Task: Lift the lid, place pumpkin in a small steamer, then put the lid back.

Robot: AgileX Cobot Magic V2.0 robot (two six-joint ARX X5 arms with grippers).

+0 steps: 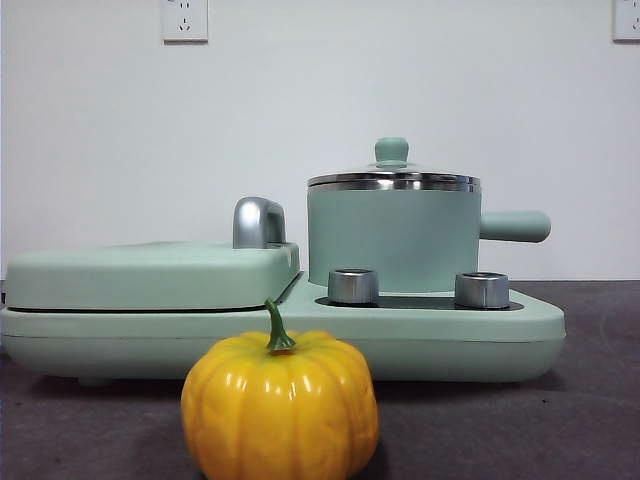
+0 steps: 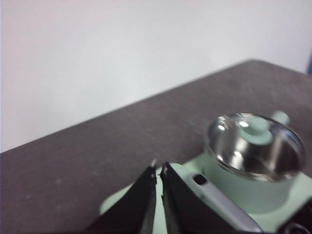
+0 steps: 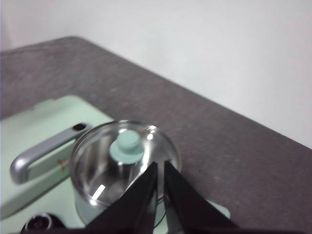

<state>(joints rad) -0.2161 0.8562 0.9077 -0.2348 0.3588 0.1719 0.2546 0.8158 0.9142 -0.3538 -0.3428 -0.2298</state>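
Pumpkin (image 1: 280, 408): glossy yellow-orange, ribbed, green stem upright; stands on the dark table (image 1: 600, 400) in the front view's foreground, just before the appliance, at about 7 o'clock from the pot. No gripper touches it.

Small steamer (image 1: 393, 238): mint-green pot, steel rim, side handle pointing to 3 o'clock; seated on the mint-green cooker base (image 1: 440, 335) behind two steel dials (image 1: 353, 286).

Lid (image 1: 392, 178): clear glass, steel rim, mint knob; in place on the steamer.

Griddle cover (image 1: 150, 275): flat, closed, at 9 o'clock from the pot, with a steel handle (image 1: 258, 222).

Right gripper (image 3: 160, 166): jaws clenched, holding nothing; held high and well back from the steamer, apart from it.

Left gripper (image 2: 159, 170): jaws clenched, empty; above the griddle side, the steamer near but apart.

Wall sockets (image 1: 185, 19): on the wall behind.
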